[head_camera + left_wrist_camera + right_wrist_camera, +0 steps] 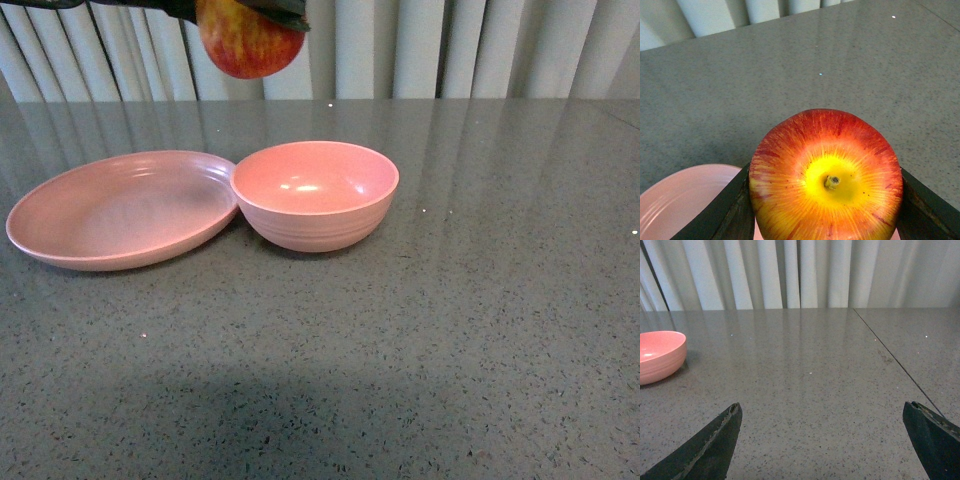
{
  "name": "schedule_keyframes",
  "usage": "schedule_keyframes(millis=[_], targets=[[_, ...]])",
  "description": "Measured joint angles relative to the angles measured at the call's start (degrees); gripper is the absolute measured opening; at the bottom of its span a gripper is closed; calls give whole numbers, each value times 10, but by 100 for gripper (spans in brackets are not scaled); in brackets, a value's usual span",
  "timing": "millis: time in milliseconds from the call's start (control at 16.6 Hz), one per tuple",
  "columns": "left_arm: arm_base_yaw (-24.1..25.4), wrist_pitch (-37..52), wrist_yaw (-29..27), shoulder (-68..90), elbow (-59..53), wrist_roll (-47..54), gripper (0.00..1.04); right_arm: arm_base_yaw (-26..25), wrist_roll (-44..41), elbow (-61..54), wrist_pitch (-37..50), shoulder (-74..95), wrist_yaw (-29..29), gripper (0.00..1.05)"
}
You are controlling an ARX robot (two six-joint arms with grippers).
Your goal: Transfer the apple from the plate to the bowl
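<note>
My left gripper (pixel 252 12) is shut on the red and yellow apple (pixel 249 40) and holds it high above the table, over the gap between plate and bowl. In the left wrist view the apple (pixel 826 177) fills the space between the dark fingers (pixel 727 212), stem dip facing the camera. The shallow pink plate (pixel 120 207) lies empty at the left. The deep pink bowl (pixel 315 195) stands empty, touching the plate's right rim; it also shows in the right wrist view (pixel 660 356). My right gripper (pixel 825 412) is open and empty over bare table right of the bowl.
The grey speckled table (pixel 480 300) spreads around the dishes. A thin seam (pixel 890 355) crosses it on the right. White vertical blinds (pixel 450 45) hang behind the far edge. A pink rim (pixel 680 200) shows below the apple in the left wrist view.
</note>
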Motion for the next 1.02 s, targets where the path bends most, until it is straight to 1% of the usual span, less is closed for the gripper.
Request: schedule_keyframes(millis=[180, 300, 1021], targets=[[-38, 5, -10, 28, 3, -2, 67, 0, 0, 0, 0, 0, 0, 98], [-46, 9, -15, 48, 3, -3, 67, 0, 0, 0, 0, 0, 0, 98], [-49, 19, -16, 120, -3, -19, 67, 0, 0, 0, 0, 0, 0, 98]])
